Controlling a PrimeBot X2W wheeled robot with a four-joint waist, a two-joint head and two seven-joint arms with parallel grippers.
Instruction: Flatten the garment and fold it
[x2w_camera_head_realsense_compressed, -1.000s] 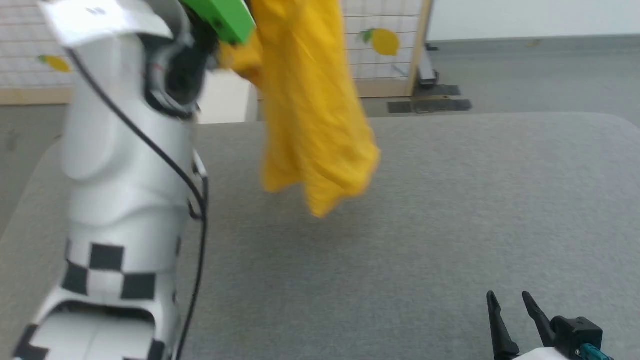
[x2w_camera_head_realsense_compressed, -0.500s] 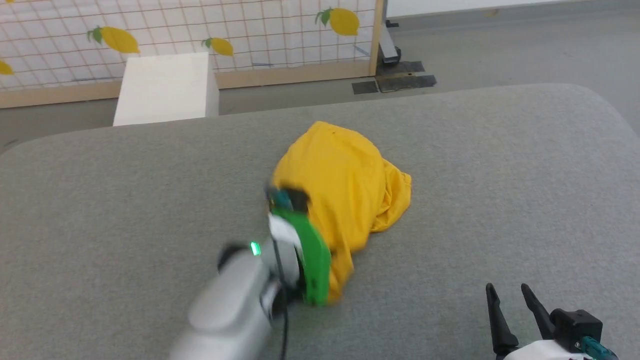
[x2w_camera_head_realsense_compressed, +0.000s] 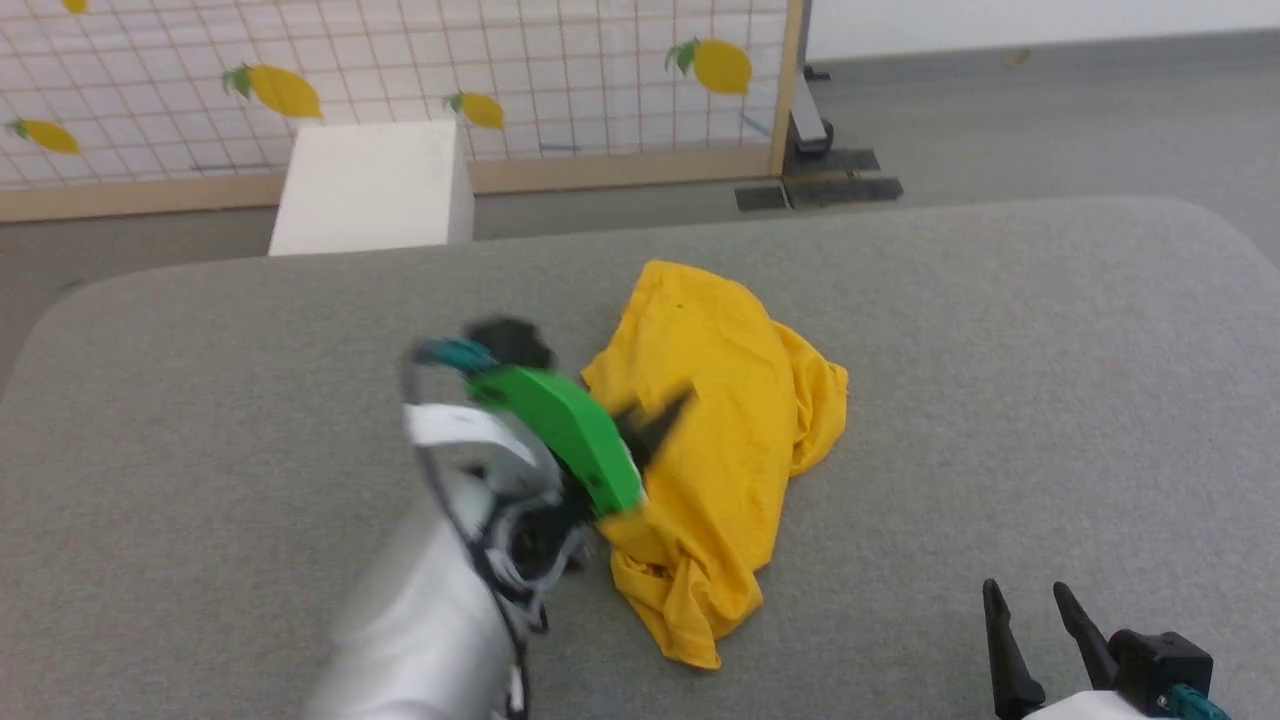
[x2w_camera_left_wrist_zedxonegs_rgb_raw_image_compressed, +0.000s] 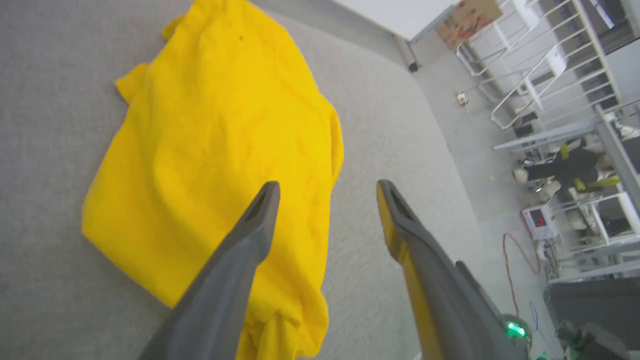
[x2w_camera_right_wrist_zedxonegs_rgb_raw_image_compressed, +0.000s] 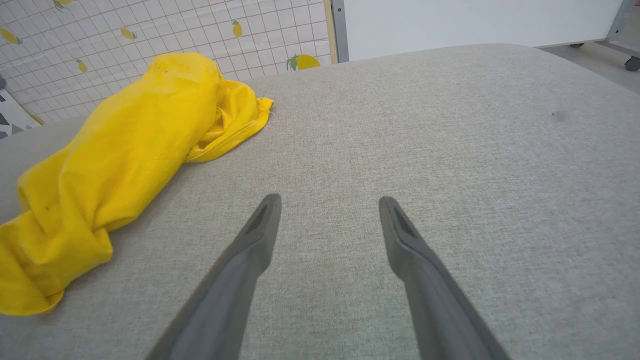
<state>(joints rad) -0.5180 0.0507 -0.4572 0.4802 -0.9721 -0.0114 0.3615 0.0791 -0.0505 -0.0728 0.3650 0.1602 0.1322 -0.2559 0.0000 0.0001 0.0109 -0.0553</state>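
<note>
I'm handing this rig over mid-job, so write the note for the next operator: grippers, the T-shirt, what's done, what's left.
Left gripper: open, empty, hovering over the garment.
Right gripper: open, empty, over bare table, apart from the cloth.
The garment: a crumpled yellow heap mid-table.
Done: nothing flattened or folded yet.
To do: spread it flat, then fold.

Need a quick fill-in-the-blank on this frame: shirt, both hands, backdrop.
1. The crumpled shirt is ____ in colour.
2. The left hand hangs above the shirt with fingers ____.
3. The right hand, over bare table, holds ____.
4. The screen behind is printed with ____.
Missing words: yellow; open; nothing; lemons.
</note>
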